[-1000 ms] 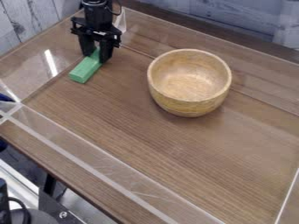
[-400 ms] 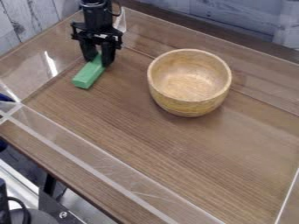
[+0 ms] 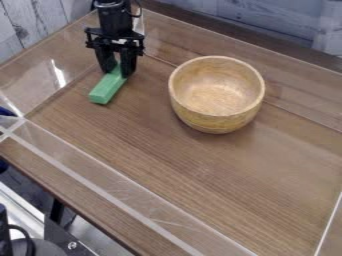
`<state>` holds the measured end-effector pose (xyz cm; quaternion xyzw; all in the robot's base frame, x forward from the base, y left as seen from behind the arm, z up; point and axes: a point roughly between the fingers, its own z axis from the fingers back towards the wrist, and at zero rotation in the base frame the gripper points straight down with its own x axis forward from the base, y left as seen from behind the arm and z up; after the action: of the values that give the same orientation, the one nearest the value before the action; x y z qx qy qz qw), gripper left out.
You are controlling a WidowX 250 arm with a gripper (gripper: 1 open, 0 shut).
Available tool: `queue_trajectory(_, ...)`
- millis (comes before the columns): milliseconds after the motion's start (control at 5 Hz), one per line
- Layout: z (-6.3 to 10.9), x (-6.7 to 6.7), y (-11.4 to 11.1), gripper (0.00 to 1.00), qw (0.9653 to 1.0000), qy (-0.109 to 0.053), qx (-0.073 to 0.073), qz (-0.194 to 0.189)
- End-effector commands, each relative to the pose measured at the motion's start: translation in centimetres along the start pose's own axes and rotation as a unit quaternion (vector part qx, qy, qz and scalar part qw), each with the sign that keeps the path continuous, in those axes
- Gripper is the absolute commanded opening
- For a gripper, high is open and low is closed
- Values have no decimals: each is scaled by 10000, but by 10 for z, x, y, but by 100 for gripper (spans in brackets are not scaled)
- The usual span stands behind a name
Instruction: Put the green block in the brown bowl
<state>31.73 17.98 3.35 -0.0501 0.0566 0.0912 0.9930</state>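
The green block (image 3: pixel 107 90) lies slanted at the back left of the wooden table, its near end low over the surface. Its far end sits between the black fingers of my gripper (image 3: pixel 120 68), which points straight down and is shut on that end. The brown bowl (image 3: pixel 214 118) stands upright to the right of the block, about a block's length away, with nothing inside it.
A low clear plastic wall (image 3: pixel 80 160) runs around the tabletop, crossing the front left. A pale plank wall (image 3: pixel 34 20) stands behind the table at the left. Bare wood (image 3: pixel 187 180) stretches in front of the bowl.
The gripper has shifted a little to the right, toward the bowl, and the green block has come along with it.
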Motion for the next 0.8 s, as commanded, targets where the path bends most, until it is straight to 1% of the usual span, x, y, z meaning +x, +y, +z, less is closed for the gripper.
queue_trajectory(0, 57, 7, -7, 0, 9977, -658, 138, -105)
queue_trajectory(200, 83, 7, -19, 0, 9963, -848, 26, -159)
queue_trajectory(400, 105, 8, -39, 0, 9947, -965, -114, -338)
queue_trajectory(600, 124, 5, -57, 0, 9928, -1028, -276, -556)
